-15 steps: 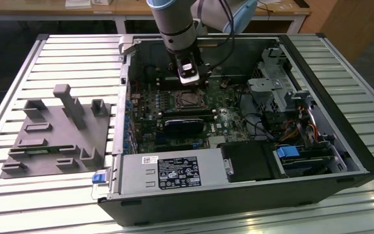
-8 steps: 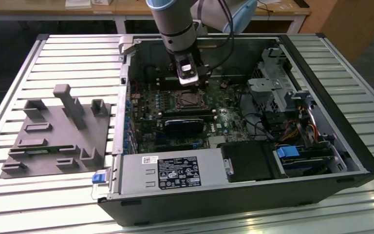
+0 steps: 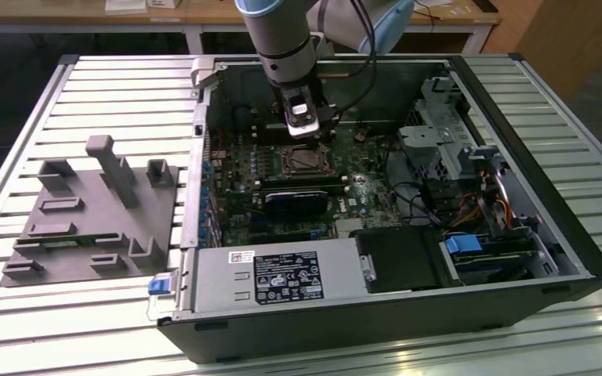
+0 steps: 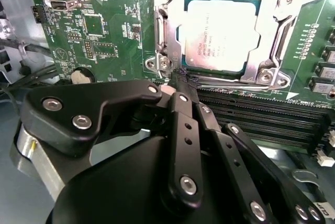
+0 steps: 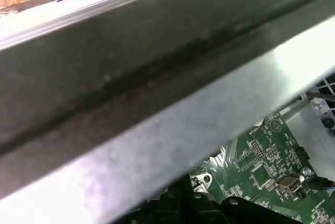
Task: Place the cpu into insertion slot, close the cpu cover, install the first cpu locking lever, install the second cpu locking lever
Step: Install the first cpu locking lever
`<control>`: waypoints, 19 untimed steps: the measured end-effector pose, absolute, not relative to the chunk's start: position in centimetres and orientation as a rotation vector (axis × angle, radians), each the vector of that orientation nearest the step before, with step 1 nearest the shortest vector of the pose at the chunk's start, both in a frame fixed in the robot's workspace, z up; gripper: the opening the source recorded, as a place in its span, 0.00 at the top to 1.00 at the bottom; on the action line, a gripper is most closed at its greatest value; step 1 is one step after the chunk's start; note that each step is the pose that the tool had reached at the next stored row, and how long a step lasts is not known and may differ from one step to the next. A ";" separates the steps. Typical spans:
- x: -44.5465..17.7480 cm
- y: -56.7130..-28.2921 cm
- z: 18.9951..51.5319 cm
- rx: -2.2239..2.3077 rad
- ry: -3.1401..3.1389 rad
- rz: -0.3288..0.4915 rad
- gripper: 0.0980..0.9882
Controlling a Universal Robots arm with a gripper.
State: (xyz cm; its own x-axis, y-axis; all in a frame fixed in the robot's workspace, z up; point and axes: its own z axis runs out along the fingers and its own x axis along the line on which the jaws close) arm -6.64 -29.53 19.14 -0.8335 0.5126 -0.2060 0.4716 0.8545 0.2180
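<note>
Your gripper [image 4: 178,84] is clenched, tips at the socket corner beside a locking lever [image 4: 235,81]; the cpu [image 4: 217,33] lies seated beneath the lowered cpu cover [image 4: 275,20]. Press that lever steadily, without scraping the cover

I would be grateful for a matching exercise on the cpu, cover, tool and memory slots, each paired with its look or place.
1. cpu
2. cover
3. tool
4. memory slots

A. long, black, alongside the cover
B. silver frame, lying flat
C. tip at the cover's corner
D. grey top seen through a window

Pairs: 1-D; 2-B; 3-C; 4-A
</note>
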 end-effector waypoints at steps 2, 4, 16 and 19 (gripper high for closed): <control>-6.6 -29.5 19.3 0.749 2.773 0.231 1.00; -6.6 -29.5 19.5 0.749 2.773 0.230 1.00; -6.7 -29.3 20.1 0.749 2.773 0.231 1.00; -6.7 -29.1 20.1 0.749 2.772 0.231 1.00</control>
State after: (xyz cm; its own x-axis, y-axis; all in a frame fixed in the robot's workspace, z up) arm -6.71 -29.13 20.10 -0.8332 0.5126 -0.2076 0.4712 0.8544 0.2189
